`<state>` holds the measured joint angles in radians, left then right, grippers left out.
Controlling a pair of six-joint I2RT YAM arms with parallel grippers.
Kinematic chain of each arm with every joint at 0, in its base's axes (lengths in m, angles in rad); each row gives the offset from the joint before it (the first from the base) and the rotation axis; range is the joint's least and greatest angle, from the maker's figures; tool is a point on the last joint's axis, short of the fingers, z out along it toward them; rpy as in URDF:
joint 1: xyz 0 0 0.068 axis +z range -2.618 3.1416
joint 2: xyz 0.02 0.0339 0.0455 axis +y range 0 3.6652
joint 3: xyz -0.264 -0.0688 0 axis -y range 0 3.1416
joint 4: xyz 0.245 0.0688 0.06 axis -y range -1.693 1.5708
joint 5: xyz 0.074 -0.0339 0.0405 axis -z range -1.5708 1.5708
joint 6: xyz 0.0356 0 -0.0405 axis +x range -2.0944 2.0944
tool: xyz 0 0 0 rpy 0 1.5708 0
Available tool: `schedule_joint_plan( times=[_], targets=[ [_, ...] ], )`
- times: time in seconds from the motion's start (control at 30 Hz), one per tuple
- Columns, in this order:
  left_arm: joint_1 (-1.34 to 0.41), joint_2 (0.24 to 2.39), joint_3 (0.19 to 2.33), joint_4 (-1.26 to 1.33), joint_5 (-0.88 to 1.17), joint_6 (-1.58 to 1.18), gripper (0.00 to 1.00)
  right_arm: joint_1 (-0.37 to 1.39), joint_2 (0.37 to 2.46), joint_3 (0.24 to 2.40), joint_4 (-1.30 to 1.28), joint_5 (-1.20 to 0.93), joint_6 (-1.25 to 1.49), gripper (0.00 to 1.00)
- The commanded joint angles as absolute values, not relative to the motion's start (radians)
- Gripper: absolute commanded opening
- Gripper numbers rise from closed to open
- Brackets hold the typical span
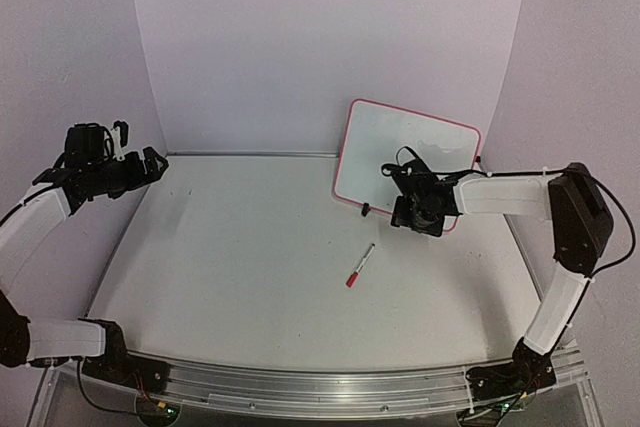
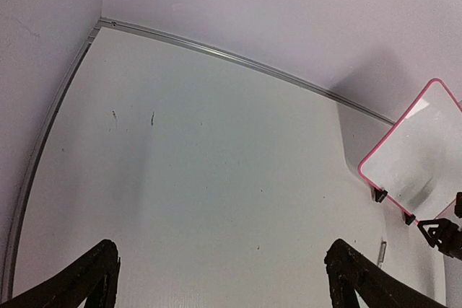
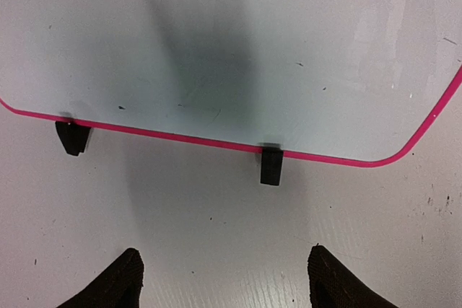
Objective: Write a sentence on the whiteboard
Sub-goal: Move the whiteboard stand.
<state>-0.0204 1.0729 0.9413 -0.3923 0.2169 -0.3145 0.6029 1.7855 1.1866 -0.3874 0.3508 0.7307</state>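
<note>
Seen from above, the whiteboard [image 1: 380, 142] stands tilted on its feet at about two o'clock on the table [image 1: 230, 267], close to the back wall [image 1: 300, 37]; I cannot tell whether it touches the wall. Its face looks blank, with no sentence on it. The right arm [image 1: 500, 195] reaches in from three o'clock, and the right jaws sit just in front of the board's lower edge, partly covering it. This view does not show whether they are spread. The marker [image 1: 360, 265] lies flat on the table at roughly seven o'clock from those jaws, near but apart, and nothing holds it. The left arm [image 1: 35, 227] is raised at nine o'clock, well apart from everything. In the left wrist view the left jaws are spread wide and empty over bare table, with the board [image 2: 419, 153] at three o'clock and the marker [image 2: 382, 249] a thin sliver near four o'clock. In the right wrist view the right jaws are also spread and empty. They face the board's pink bottom frame [image 3: 180, 137] and its two black clip feet [image 3: 271, 166]. The white face above shows only a grey shadow and a few faint specks, no strokes. I judge that writing has not begun and the step in hand is fetching the pen. The next move calls for the right jaws to swing toward seven o'clock, lower over the marker and close across its barrel. Whether its cap is on cannot be told.
</note>
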Motion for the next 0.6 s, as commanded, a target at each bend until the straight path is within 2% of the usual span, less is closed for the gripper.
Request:
schedule_joint_plan(
  times=[0.0,0.13,0.2,0.57],
  targets=[
    [-0.019,1.065,0.933,-0.347,0.276,-0.32,1.0,0.574,1.886,1.261,-0.42,0.377,0.736,0.69],
    [-0.018,1.069,0.92,-0.338,0.295,-0.323,1.0,0.559,1.971,1.305,-0.401,0.385,0.683,0.62],
    [-0.019,1.071,0.918,-0.337,0.302,-0.326,0.99,0.544,1.999,1.317,-0.393,0.377,0.672,0.54],
    [-0.018,1.095,0.927,-0.316,0.345,-0.337,1.0,0.498,2.066,1.322,-0.33,0.389,0.64,0.47]
  ],
)
